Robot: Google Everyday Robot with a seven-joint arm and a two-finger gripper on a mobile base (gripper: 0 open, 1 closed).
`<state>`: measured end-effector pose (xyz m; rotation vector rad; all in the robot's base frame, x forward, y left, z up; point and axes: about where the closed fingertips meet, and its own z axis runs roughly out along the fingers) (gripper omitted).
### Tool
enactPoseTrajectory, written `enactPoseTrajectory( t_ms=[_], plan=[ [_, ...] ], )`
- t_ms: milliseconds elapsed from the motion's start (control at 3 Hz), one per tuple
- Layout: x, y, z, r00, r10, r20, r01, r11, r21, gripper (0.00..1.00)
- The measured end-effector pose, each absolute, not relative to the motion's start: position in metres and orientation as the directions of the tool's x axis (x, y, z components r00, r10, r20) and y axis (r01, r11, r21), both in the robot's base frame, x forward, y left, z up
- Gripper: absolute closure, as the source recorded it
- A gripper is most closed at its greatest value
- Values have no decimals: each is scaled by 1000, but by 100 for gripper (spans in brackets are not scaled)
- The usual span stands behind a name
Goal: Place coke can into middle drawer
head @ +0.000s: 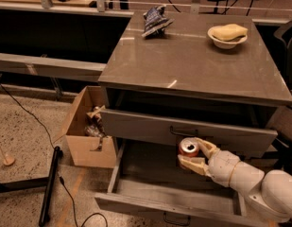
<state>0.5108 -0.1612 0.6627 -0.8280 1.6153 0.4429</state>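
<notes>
1. The gripper [189, 152] is at 5 o'clock in the view, over the open middle drawer [145, 168]. It reaches in from 4 o'clock on a white arm [252, 181].
2. Its fingers [206, 148] are closed around the can [188, 148], one on each side. One finger lies along the can's 2 o'clock side, and the other runs under it at 6 o'clock.
3. The can stands nearly upright between them, with its silver top facing up and the red wall showing below the rim.
4. The can is held over the right half of the middle drawer's grey floor, close to the back. Whether its base touches the floor cannot be told.
5. Just above the can, at 12 o'clock from it, is the front panel of the top drawer [150, 126]. Its dark handle [183, 131] is right over the can's top.
6. The middle drawer is pulled well out toward 6 o'clock, with its front wall near the bottom edge of the view.
7. On the cabinet top [193, 65], a snack bag [155, 20] lies at 11 o'clock and a bowl [226, 36] at 1 o'clock, well apart from each other.
8. A cardboard box [86, 136] stands on the floor at 9 o'clock from the drawers, just beside the cabinet.
</notes>
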Motion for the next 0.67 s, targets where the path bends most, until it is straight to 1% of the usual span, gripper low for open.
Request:
enactPoseTrajectory(
  t_ms=[333,667],
  plan=[
    [516,-148,607,2,-250,-968,-797,584,-153,100],
    [509,-136,560,-1,-258,-966,-860,493,-131,100]
  ],
)
